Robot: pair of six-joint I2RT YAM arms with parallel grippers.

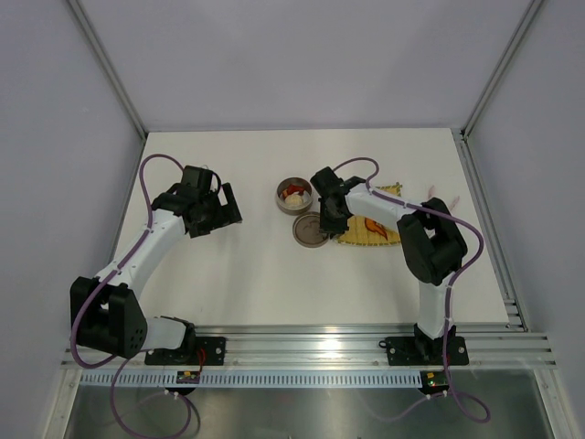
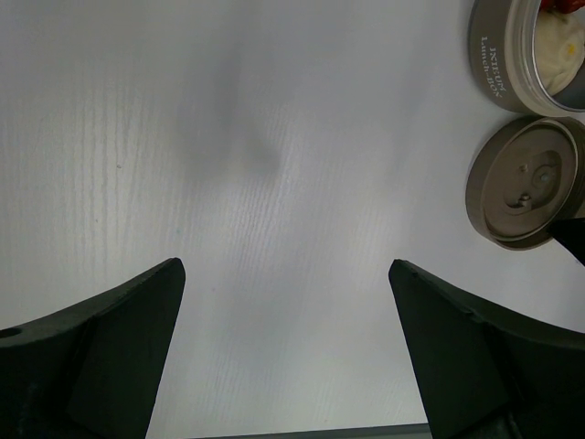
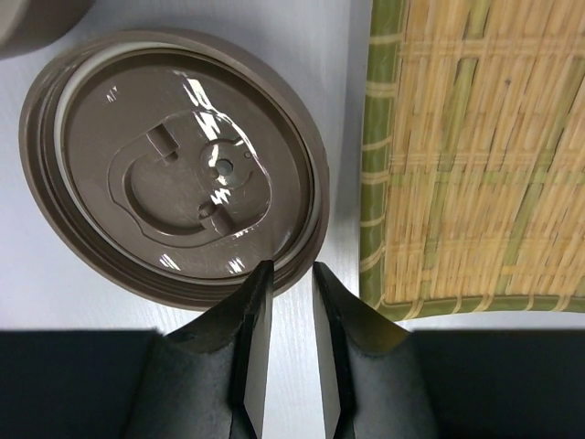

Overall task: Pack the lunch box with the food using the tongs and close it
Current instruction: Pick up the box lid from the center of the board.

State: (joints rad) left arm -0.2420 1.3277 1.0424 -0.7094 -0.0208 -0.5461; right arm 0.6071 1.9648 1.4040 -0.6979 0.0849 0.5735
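Observation:
The round silver lunch box stands open mid-table with red and cream food inside; its wall also shows in the left wrist view. The brownish lid lies underside up just in front of it. My right gripper is at the lid's near right rim. Its jaws are a narrow gap apart, one tip over the lid and one outside it. An orange food piece lies on the mat. A slim pale stick, which looks like the tongs, lies right of the right arm. My left gripper hangs wide open over bare table.
The yellow woven mat lies right beside the lid, partly under the right arm. The lid sits at the right edge of the left wrist view. Frame posts and walls bound the table.

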